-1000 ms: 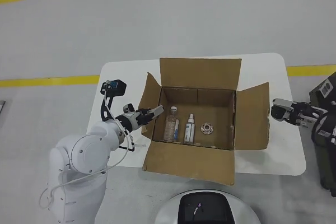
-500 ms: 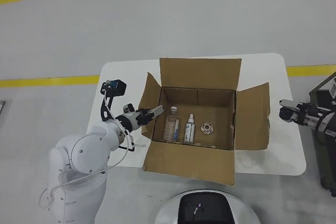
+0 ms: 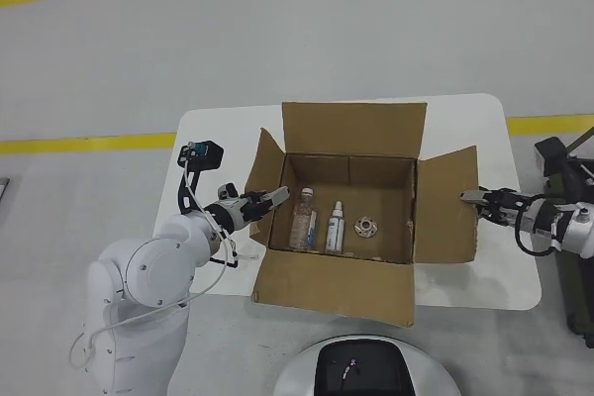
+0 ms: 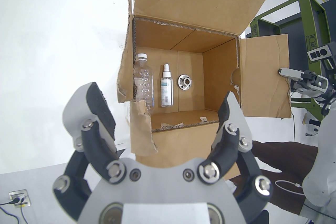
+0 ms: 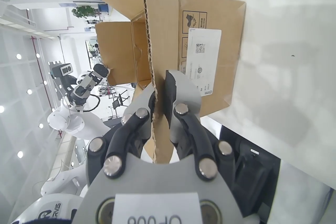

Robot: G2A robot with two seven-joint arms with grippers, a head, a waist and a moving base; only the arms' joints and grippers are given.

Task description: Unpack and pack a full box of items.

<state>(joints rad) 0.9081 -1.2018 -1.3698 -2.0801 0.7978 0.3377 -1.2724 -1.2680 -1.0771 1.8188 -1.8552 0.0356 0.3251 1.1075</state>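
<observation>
An open cardboard box (image 3: 348,287) stands on the white table (image 3: 495,277). On its floor lie a clear bottle (image 3: 302,220), a spray bottle (image 3: 335,228) and a metal flange (image 3: 366,228). My left gripper (image 3: 275,196) hangs open beside the torn left flap (image 4: 140,128), holding nothing. From its wrist I see the bottle (image 4: 143,78), spray bottle (image 4: 166,88) and flange (image 4: 185,82). My right gripper (image 3: 470,197) is shut on the outer edge of the right flap (image 3: 445,213). In the right wrist view its fingers (image 5: 170,88) pinch that flap (image 5: 162,33) from both sides.
A green metal frame (image 3: 584,297) stands just past the table's right edge, close behind my right arm. The back flap (image 3: 354,127) and front flap (image 3: 337,292) are folded outward. Bare table lies left of the box and at its right corner.
My right gripper drew back to the right, then came in toward the box and closed on the right flap's edge. The left arm and the items have not moved.
</observation>
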